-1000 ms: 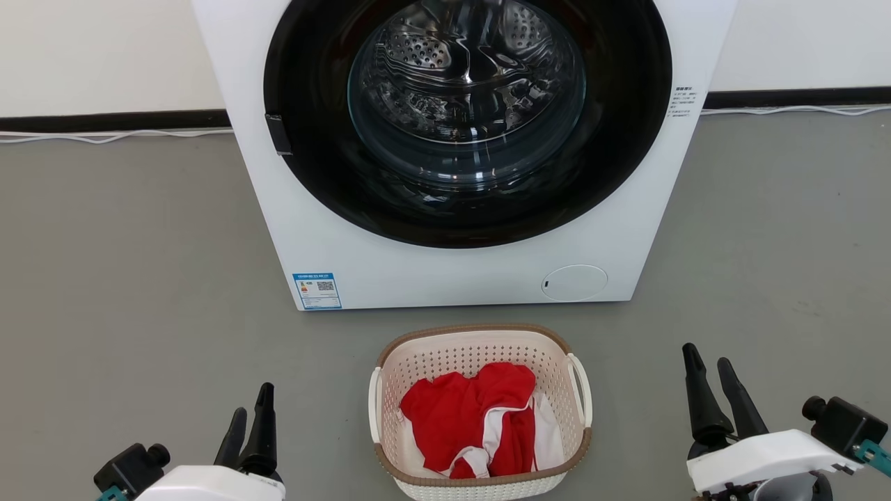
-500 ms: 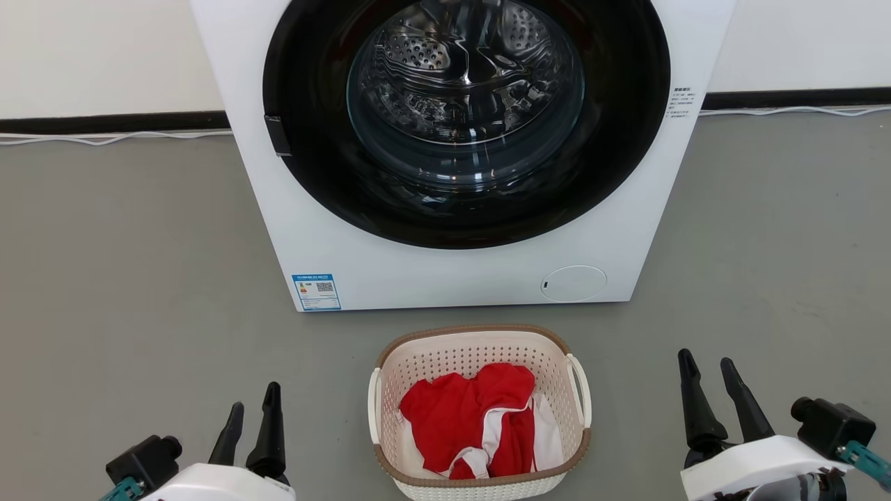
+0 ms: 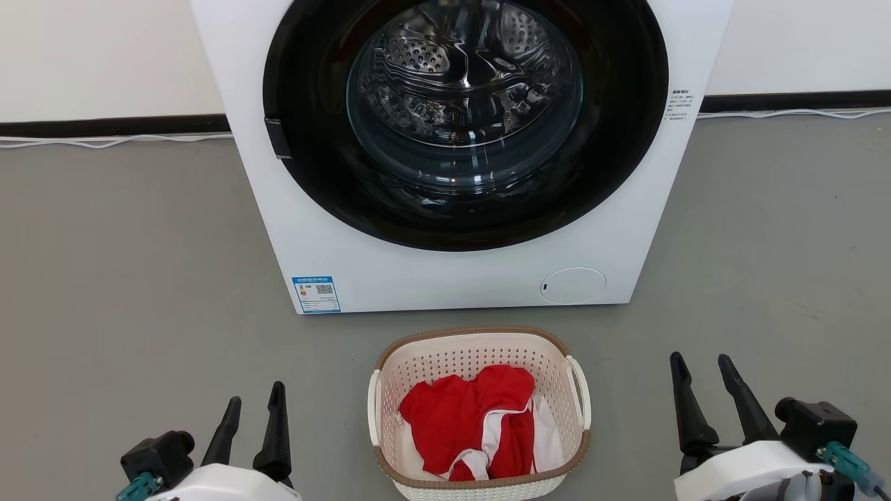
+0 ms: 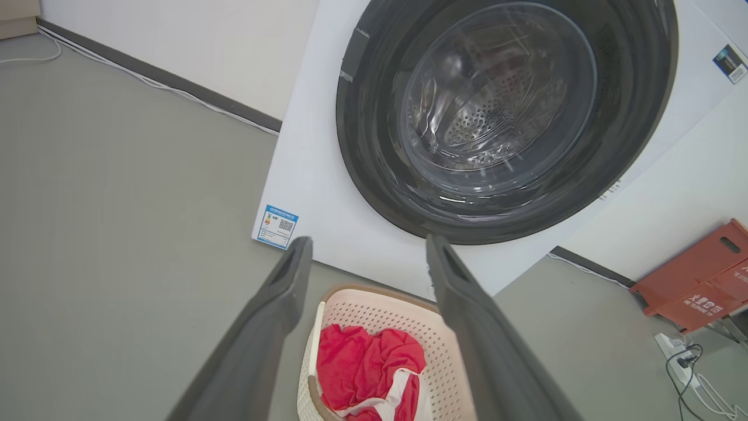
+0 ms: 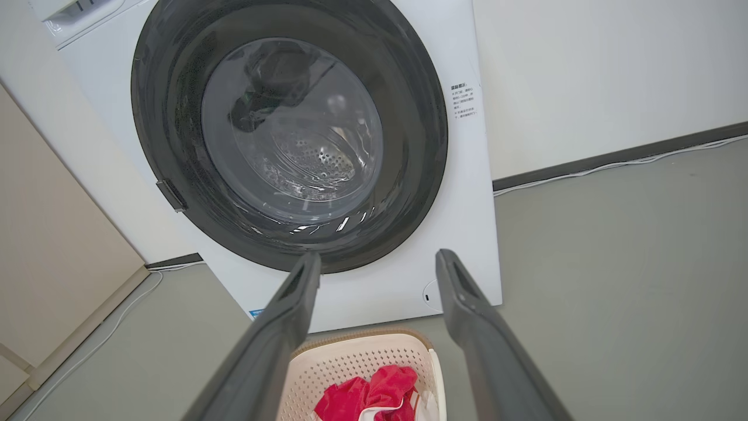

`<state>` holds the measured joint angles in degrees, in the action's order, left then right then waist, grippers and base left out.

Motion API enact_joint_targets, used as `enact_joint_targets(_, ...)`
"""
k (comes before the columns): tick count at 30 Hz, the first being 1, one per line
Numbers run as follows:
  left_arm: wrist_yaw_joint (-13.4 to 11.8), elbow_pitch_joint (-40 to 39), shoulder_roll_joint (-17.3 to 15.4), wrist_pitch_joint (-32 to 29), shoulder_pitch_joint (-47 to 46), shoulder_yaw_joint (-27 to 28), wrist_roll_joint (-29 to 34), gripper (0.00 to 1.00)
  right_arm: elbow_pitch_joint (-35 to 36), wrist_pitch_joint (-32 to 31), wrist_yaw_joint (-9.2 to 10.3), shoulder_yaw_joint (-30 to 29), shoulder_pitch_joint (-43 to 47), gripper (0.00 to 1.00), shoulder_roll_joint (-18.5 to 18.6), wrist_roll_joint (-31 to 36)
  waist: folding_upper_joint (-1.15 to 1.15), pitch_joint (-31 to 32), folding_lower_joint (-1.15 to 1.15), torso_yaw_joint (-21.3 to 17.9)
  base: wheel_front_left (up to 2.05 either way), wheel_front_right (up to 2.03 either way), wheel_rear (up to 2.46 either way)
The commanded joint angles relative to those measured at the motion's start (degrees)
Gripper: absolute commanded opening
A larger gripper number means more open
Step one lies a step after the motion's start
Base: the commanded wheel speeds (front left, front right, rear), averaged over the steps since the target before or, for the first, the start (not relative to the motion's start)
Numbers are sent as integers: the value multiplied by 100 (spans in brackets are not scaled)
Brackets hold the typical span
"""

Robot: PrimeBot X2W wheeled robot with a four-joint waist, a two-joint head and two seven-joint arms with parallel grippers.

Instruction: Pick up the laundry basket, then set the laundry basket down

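The left tool [image 3: 255, 392], its two long dark fingers standing apart and holding nothing, had crept a little inward over the last second. The right tool [image 3: 699, 356], also spread and empty, had turned somewhat but stayed almost in place. The whole scene had slid down a touch as well, so the head itself had shifted a bit.

Between the tools, well apart from either, sat the small cream-white perforated plastic laundry basket [image 3: 480, 332] with its brown woven-look rim and white loop handles. It rested on the grey floor [image 3: 139, 278] just in front of the big white front-loading washing machine [image 3: 445, 278], with a crumpled red-and-white garment [image 3: 466, 417] inside. I took it the reach had barely begun: neither handle was touched and nothing was lifted.

Low on the machine's front was a blue-bordered sticker [image 3: 317, 294] with a QR code, its print too small to read. A block of small dark print [image 3: 681, 104] beside the door was equally illegible.
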<state>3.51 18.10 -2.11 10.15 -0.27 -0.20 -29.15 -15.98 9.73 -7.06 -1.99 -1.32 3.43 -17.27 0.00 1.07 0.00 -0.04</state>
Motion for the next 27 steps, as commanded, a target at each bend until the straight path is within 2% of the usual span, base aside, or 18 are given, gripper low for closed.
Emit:
enact_joint_targets(1,-36,-159,-61,86,-121,117,218,100,116,128,-35,114,-217,100,62,239,0,-3,0,0,0,0,0)
enact_joint_targets(27,-125,-92,-76,485,-104,33,1749,100,21,527,-43,171,-207,100,34,1928,0,-10,0,2,0,0,0)
